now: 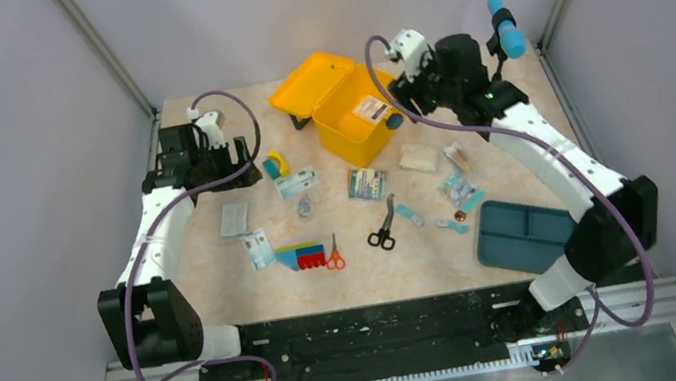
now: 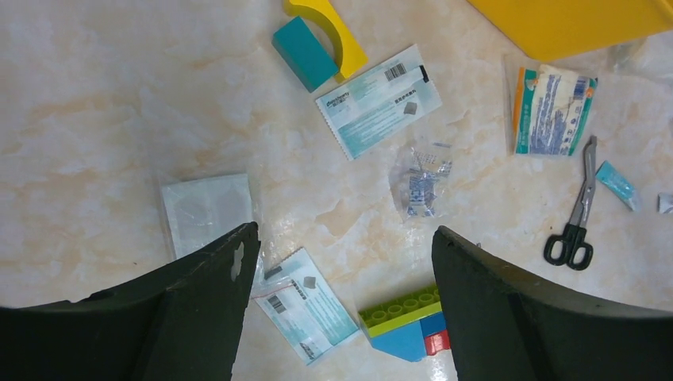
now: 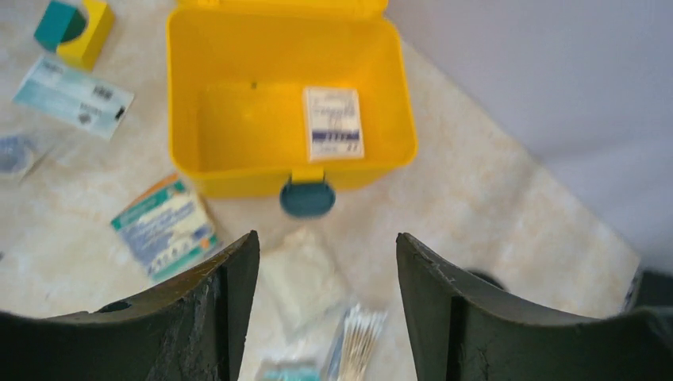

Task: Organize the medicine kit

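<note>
The yellow medicine kit point(image 1: 336, 122) stands open at the back middle of the table, lid tipped back. A white labelled packet point(image 3: 333, 123) lies inside it against the right wall. In the right wrist view the kit point(image 3: 238, 176) shows its teal latch point(image 3: 307, 198) at the front. My right gripper point(image 3: 327, 242) hangs open just in front of that latch with nothing between its fingers; from above it point(image 1: 410, 91) is at the kit's right side. My left gripper point(image 2: 345, 238) is open and empty, hovering above loose sachets at the left point(image 1: 229, 174).
Loose items lie in front of the kit: printed sachets point(image 2: 379, 99), a small clear bag point(image 2: 421, 186), a bandage packet point(image 1: 366, 183), black scissors point(image 1: 382, 229), orange scissors point(image 1: 333, 254), a toy block point(image 1: 300, 256), gauze point(image 1: 418, 157), cotton swabs point(image 1: 458, 157). A teal compartment tray point(image 1: 523, 236) sits at the front right.
</note>
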`<state>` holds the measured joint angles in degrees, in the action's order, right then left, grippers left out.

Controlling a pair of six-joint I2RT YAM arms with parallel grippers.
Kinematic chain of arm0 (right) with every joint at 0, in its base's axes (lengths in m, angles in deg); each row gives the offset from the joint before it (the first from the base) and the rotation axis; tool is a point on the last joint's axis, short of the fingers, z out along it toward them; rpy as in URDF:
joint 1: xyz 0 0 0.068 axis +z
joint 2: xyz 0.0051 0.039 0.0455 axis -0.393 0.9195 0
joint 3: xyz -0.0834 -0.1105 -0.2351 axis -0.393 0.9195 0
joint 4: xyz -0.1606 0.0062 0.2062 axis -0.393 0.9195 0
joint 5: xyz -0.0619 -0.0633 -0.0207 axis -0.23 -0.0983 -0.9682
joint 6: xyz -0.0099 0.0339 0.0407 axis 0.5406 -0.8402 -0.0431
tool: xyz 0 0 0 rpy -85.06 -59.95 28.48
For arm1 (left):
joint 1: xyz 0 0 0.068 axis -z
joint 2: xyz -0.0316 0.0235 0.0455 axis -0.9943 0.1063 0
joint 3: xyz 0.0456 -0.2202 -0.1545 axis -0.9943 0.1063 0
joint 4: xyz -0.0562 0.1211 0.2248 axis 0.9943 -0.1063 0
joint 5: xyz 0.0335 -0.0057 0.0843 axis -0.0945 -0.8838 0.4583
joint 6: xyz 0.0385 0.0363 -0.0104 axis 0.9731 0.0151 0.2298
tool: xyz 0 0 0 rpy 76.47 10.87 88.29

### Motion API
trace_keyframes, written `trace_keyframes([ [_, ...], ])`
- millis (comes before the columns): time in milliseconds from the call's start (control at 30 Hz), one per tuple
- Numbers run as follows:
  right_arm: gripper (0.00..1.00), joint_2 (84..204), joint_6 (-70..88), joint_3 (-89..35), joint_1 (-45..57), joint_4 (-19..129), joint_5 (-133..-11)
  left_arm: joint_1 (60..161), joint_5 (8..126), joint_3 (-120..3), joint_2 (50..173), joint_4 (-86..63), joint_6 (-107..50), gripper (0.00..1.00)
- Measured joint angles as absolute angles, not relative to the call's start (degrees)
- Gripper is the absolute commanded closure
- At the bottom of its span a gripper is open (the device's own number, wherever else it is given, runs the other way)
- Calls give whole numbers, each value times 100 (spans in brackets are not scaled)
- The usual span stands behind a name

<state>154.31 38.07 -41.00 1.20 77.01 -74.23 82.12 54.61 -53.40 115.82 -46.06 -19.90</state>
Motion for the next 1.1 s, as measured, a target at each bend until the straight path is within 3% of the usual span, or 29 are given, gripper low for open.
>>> trace_keyframes([
  [133,39,14467,3569,-2478,-112,7628,-7176,8550,5697,-5362,11630,-4604,-1560,16],
  [267,43,14360,3341,-1486,-118,7779,-7051,9040,5931,-5517,11895,-4604,-1232,22],
  [433,56,14235,3173,-703,-160,7939,-6994,9289,6082,-5580,12251,-4822,-1107,27],
  [833,63,14045,3490,-144,-551,7755,-7587,9263,6093,-5565,12408,-5165,-1566,26],
  [967,54,14349,3693,-393,-724,8020,-7003,9263,6040,-5567,12408,-5168,-1597,26],
  [1100,54,14572,3805,-620,-730,7993,-6636,9263,5933,-5596,12421,-5170,-1619,26],
])
